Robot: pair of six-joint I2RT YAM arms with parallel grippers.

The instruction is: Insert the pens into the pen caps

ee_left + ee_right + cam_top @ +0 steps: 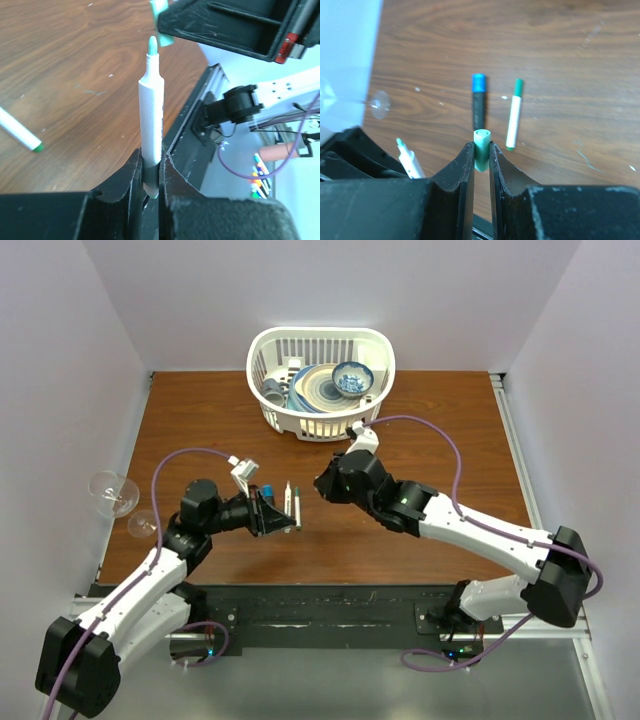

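My left gripper (151, 156) is shut on the tail of a white pen (151, 110). The pen stands out from the jaws with its bare green tip (152, 46) pointing at my right gripper. My right gripper (481, 148) is shut on a small green pen cap (481, 145), whose open end faces toward the camera. The cap (161, 12) sits just beyond the pen tip, a little to its right and apart from it. The held pen also shows in the right wrist view (410, 159). A second white pen (513, 116) with a green cap on lies on the table. The grippers face each other over the table: left (278, 512), right (322, 486).
A black marker with a blue cap (478, 102) lies beside the capped pen. A white basket (262, 360) holding dishes stands at the back. Two clear wine glasses (112, 490) lie at the table's left edge. White walls enclose the table.
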